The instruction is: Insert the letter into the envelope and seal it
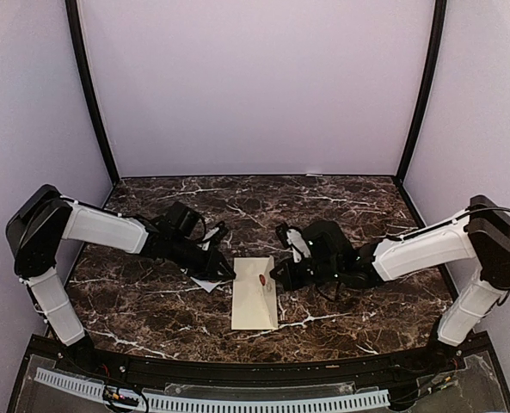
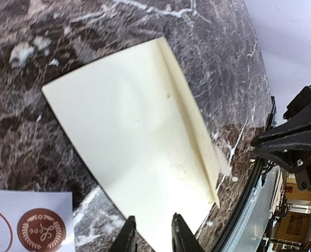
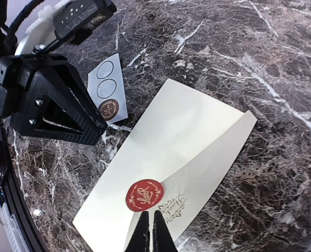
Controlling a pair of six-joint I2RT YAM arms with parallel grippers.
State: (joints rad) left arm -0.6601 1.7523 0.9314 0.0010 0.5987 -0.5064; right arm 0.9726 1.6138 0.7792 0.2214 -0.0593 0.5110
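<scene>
The cream envelope (image 1: 255, 297) lies flat on the marble table, its flap standing partly up, with a red round seal sticker (image 1: 261, 279) on the flap's tip. The letter is hidden from every view. My left gripper (image 1: 224, 271) is open and empty, its fingers over the envelope's (image 2: 134, 131) near edge in the left wrist view (image 2: 152, 223). My right gripper (image 1: 276, 274) is shut, its tips (image 3: 150, 218) right beside the red seal (image 3: 145, 195) on the envelope's (image 3: 171, 142) flap, which bears a printed script mark.
A white sticker sheet (image 1: 205, 283) lies left of the envelope under the left arm. It holds one brown sticker (image 2: 41, 230) and empty rings (image 3: 106, 79). The right gripper's body (image 2: 297, 147) is close to the envelope's other side.
</scene>
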